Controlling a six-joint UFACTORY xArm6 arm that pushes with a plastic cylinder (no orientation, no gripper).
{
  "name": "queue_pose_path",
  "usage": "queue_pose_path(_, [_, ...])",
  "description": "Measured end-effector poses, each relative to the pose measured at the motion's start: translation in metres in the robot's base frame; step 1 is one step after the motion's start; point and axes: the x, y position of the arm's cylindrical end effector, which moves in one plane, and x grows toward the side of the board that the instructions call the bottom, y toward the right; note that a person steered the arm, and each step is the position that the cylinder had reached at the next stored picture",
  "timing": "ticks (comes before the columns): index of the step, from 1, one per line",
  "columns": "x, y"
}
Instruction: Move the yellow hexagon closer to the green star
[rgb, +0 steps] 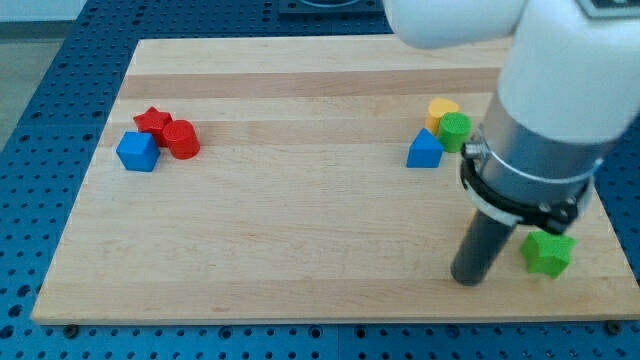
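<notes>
A yellow heart (440, 110) sits at the view's upper right, touching a green cylinder (456, 130) just below and right of it. The green star (548, 252) lies near the board's lower right corner, partly behind my arm. My tip (467, 279) rests on the board just left of the green star, with a small gap between them. It is close to the yellow hexagon, which is almost wholly hidden behind my arm.
A blue block (425, 150) sits against the green cylinder's left side. At the view's left, a red star (151, 121), a red cylinder (182, 139) and a blue cube (138, 152) cluster together. The arm's white body hides the board's upper right part.
</notes>
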Motion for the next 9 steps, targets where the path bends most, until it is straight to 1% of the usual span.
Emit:
queue_pose_path(2, [-0.059,-0.009])
queue_pose_path(3, [-0.071,-0.007])
queue_pose_path(6, [-0.071,0.029])
queue_pose_path(9, [-0.059,0.029])
